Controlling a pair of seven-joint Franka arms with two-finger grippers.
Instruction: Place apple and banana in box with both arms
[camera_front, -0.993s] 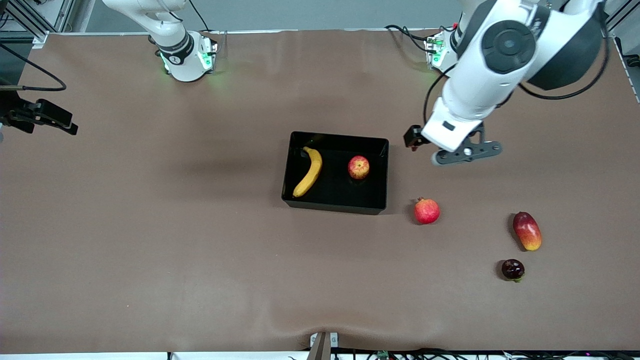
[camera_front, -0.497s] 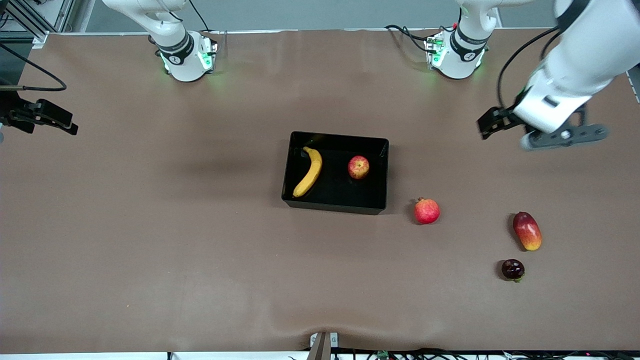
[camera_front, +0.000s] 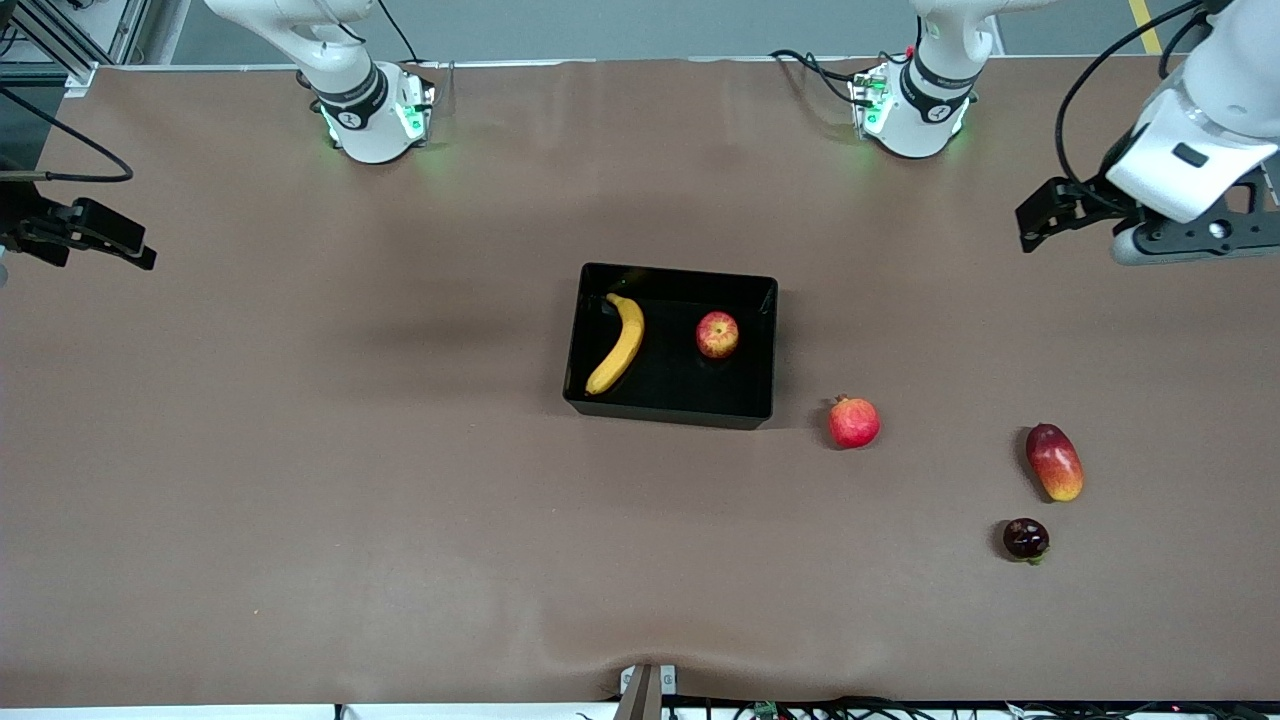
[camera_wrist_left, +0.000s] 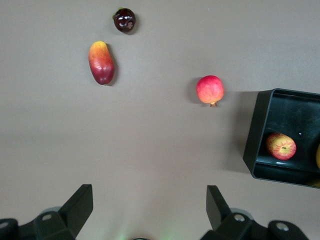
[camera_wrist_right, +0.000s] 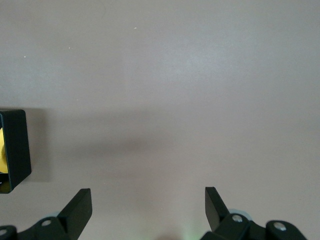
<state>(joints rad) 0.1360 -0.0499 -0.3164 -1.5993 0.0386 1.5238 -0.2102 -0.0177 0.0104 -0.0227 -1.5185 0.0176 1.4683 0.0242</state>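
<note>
The black box (camera_front: 680, 272) sits mid-table. Inside it lie the yellow banana (camera_front: 617, 343), toward the right arm's end, and the red-and-yellow apple (camera_front: 717, 334), toward the left arm's end. No gripper touches either fruit. My left gripper (camera_wrist_left: 150, 195) is open and empty, high over bare table at the left arm's end (camera_front: 1195, 238); its wrist view shows the box (camera_wrist_left: 255, 135) with the apple (camera_wrist_left: 280, 146) in it. My right gripper (camera_wrist_right: 148, 197) hangs open and empty over bare table toward the right arm's end, with a box wall (camera_wrist_right: 17, 145) at the edge of its view.
Three loose fruits lie on the brown table toward the left arm's end, nearer the front camera than the box: a pinkish-red round fruit (camera_front: 853, 422) with a nub, an oblong red-yellow mango (camera_front: 1054, 461), and a small dark purple fruit (camera_front: 1026, 538).
The left arm has swung from beside the box out to the left arm's end of the table, gripper still open. The fruits, the box and the right arm have not moved.
</note>
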